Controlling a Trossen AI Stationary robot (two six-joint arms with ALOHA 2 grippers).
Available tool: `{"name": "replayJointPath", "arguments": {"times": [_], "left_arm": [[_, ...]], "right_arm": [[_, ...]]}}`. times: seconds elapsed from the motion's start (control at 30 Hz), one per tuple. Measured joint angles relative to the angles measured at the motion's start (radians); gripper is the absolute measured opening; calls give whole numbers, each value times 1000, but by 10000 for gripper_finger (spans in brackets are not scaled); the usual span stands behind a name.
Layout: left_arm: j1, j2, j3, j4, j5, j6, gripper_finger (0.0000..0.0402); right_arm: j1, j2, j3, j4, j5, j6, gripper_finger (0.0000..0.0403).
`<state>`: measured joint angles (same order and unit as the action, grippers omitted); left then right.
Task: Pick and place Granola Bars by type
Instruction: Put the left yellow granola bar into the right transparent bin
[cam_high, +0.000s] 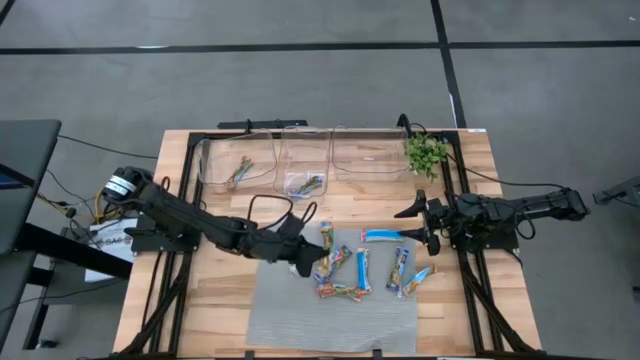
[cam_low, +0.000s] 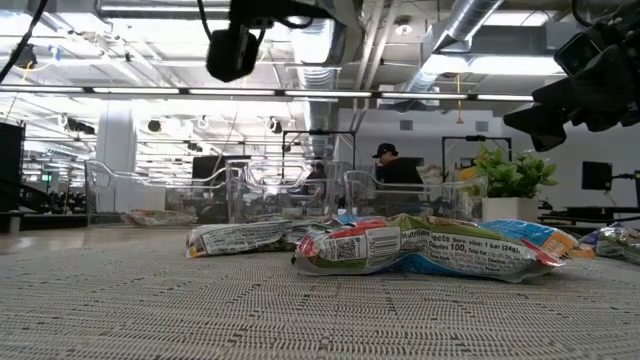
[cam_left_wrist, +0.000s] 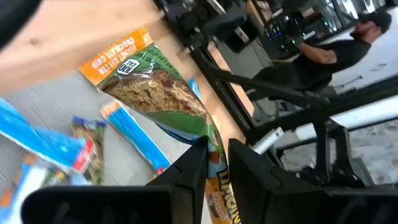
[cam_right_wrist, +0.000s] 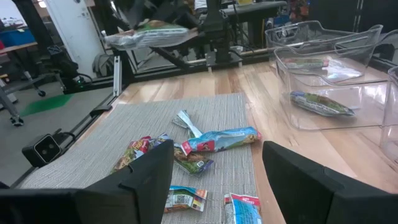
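Several granola bars lie scattered on the grey mat (cam_high: 300, 320), among them a blue one (cam_high: 380, 236) and a brownish one (cam_high: 340, 291). My left gripper (cam_high: 300, 262) hangs over the mat's far-left part, shut on a green-and-orange granola bar (cam_left_wrist: 161, 93). The right wrist view shows this bar (cam_right_wrist: 146, 34) well above the mat. Two more bars lie inside clear bins at the far edge: one (cam_high: 240, 172) in the left bin, one (cam_high: 305, 184) in the middle bin. My right gripper (cam_high: 425, 222) waits open at the table's right side, holding nothing. My left gripper pinches the green-and-orange bar between its two fingers near its middle. The fingers come nearly level from the table's left side. The bar sticks out ahead of them, its orange end (cam_left_wrist: 115, 53) farthest away. It is lifted clear of the mat.
Three clear bins (cam_high: 370, 160) stand in a row along the far edge. A small green plant (cam_high: 427, 152) stands at the far right corner. Bare wood lies between the mat and the bins. A person (cam_low: 392, 165) shows in the room beyond the table.
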<state>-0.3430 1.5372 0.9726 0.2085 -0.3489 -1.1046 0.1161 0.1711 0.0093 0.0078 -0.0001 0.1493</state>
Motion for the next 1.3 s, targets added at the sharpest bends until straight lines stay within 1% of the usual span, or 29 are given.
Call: {"name": "replayJointPath", "arguments": {"times": [0.07,0.2,0.27,0.4,0.53,0.77,0.93,1.13,1.3], "left_arm": [[30,0,0,0,12,16,59],[95,0,0,0,84,58,57],[123,0,0,0,112,86,46],[168,0,0,0,146,131,11],[226,0,0,9,185,179,12],[378,0,0,140,289,301,5],[503,0,0,211,364,361,2],[627,2,0,358,423,405,2],[694,2,1,362,492,405,1]], "right_arm": [[0,0,0,0,0,0,240],[0,0,0,0,0,0,240],[0,0,0,0,0,0,240],[0,0,0,0,0,0,240],[0,0,0,0,0,0,240],[0,0,0,0,0,0,240],[0,0,0,0,0,0,240],[0,0,0,0,0,0,240],[0,0,0,0,0,0,240]]}}
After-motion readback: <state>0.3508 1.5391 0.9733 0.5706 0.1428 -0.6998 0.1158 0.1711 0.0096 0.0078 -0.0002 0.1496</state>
